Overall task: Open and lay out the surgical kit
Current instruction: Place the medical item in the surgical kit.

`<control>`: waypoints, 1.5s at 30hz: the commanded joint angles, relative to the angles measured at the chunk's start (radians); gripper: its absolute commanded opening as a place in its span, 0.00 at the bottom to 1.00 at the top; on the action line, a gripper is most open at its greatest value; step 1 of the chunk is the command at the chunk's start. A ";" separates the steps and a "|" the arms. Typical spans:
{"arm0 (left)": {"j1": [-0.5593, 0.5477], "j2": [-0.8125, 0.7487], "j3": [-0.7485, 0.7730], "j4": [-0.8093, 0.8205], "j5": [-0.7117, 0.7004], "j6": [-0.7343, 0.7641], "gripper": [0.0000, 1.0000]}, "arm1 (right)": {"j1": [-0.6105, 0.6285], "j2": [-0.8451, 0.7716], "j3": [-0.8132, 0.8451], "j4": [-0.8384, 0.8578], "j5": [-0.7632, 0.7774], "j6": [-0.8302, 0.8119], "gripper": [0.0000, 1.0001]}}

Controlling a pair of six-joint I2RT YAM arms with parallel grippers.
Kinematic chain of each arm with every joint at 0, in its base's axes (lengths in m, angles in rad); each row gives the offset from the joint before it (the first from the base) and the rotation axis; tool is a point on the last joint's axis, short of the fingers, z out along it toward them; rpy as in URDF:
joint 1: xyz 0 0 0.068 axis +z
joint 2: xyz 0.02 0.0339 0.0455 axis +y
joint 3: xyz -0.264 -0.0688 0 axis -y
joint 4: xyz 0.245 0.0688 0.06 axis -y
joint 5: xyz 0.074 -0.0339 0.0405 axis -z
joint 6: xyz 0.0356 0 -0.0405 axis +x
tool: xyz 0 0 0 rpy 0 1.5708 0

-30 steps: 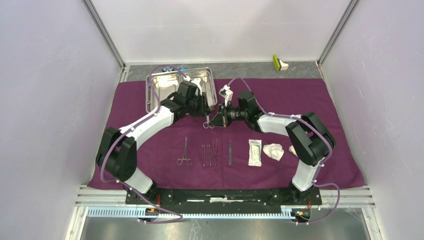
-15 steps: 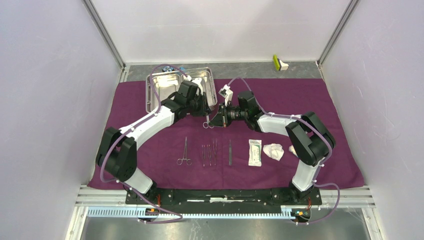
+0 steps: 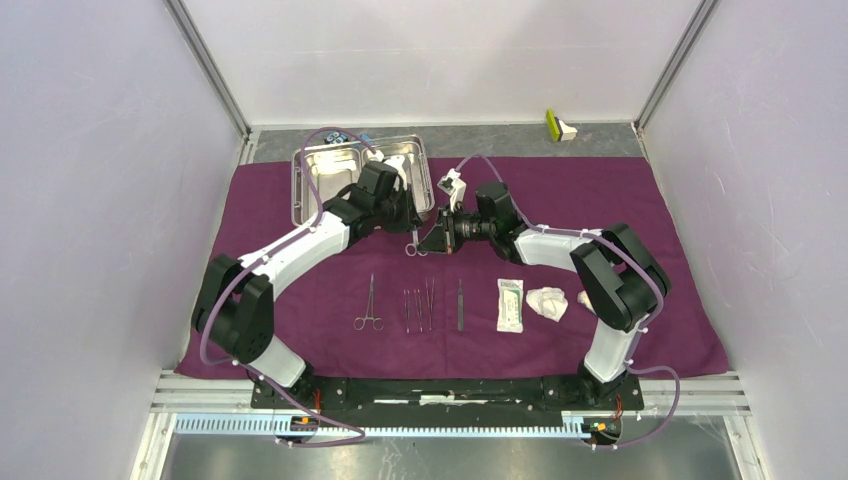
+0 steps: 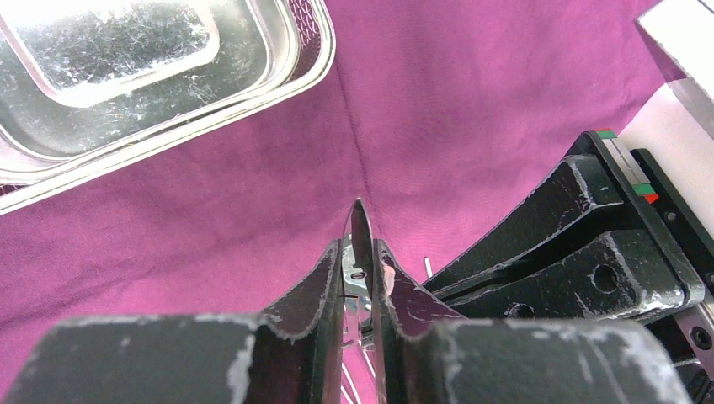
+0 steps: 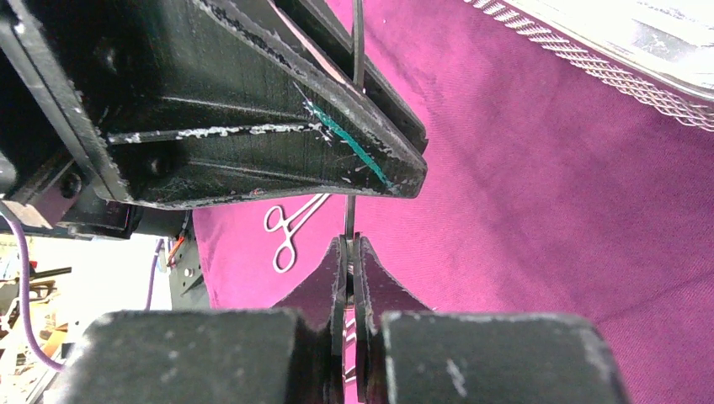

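A pair of slim metal scissors (image 3: pixel 415 245) hangs between my two grippers above the purple cloth (image 3: pixel 600 200). My left gripper (image 4: pixel 359 257) has its jaws closed against both sides of the scissors near the pivot screw, with the pointed tip (image 4: pixel 358 215) sticking out. My right gripper (image 5: pixel 349 252) is shut on the thin shank (image 5: pixel 349 219). The steel tray (image 3: pixel 330 170) stands at the back left. A pair of forceps (image 3: pixel 368 305), tweezers (image 3: pixel 418 305), a white packet (image 3: pixel 510 304) and gauze wads (image 3: pixel 548 302) lie in a row on the near cloth.
A green and white object (image 3: pixel 560 125) lies on the grey strip at the back right. A small black-and-blue object (image 3: pixel 340 137) sits behind the tray. Enclosure walls stand on the left, right and back.
My left gripper's jaws have closed in onto the scissors. Both arms have stayed almost still, and the right gripper has kept its hold.
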 commanded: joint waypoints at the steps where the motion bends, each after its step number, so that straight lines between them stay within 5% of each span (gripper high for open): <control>1: -0.004 -0.004 0.038 0.029 -0.041 0.069 0.12 | -0.005 -0.003 0.009 0.082 -0.041 0.020 0.01; 11: -0.007 0.020 0.056 0.012 -0.062 0.100 0.11 | -0.005 -0.011 0.008 0.090 -0.045 0.029 0.00; 24: -0.031 0.053 0.081 -0.014 -0.099 0.116 0.34 | -0.003 -0.026 0.010 0.044 0.010 0.031 0.00; 45: -0.031 0.014 0.075 -0.014 -0.136 0.114 0.34 | -0.002 -0.011 0.014 -0.003 0.048 -0.006 0.00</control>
